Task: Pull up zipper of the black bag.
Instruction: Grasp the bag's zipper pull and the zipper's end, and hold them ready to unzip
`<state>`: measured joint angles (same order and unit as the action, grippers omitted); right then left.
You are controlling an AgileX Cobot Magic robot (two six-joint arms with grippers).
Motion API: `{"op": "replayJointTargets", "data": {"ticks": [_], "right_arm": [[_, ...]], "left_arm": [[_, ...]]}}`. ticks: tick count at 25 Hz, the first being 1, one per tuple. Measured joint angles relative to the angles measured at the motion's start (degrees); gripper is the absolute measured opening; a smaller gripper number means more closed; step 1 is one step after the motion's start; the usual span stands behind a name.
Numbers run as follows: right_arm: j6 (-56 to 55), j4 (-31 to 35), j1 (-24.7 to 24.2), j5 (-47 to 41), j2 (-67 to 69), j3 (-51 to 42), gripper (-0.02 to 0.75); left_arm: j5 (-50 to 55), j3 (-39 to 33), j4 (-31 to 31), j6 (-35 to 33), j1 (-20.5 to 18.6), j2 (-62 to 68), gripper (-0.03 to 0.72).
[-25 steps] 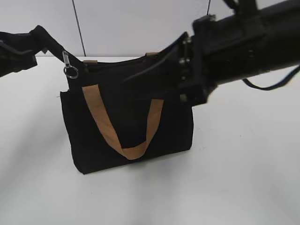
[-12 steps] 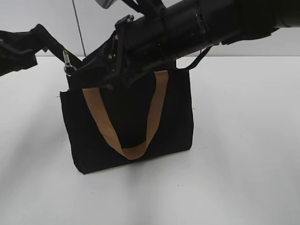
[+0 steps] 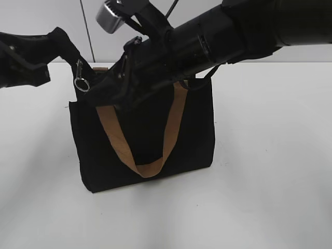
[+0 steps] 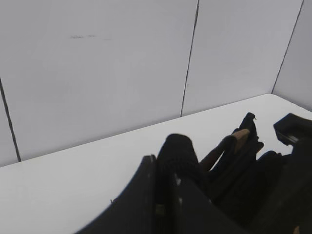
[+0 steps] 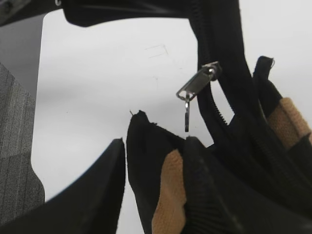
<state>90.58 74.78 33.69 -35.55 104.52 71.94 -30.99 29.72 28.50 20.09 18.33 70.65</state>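
Black bag: upright on your white table, tan handle hanging down its front. Zipper pull dangles at the bag's 10 o'clock corner (ring lowest). Left gripper clamps the bag's corner fabric; right gripper half open, the pull at its 12 o'clock.

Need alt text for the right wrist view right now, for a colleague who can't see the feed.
The silver zipper pull hangs free from the black zip line, its ring dangling just above the right gripper, whose open fingers have not closed on it. Below lie the black bag and its tan handles, with the white table behind.
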Motion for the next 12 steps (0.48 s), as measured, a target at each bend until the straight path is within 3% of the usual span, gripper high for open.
{"op": "replayJointTargets", "data": {"ticks": [4,12], "right_arm": [[0.0,0.2,0.0,0.1,1.0,1.2,0.274],[0.0,2.8,0.0,0.6,3.4,3.7,0.266]], "left_arm": [[-0.5,0.0,-0.1,0.0,0.0,0.0,0.011],[-2.0,0.0,-1.5,0.0,0.0,0.0,0.011]]}}
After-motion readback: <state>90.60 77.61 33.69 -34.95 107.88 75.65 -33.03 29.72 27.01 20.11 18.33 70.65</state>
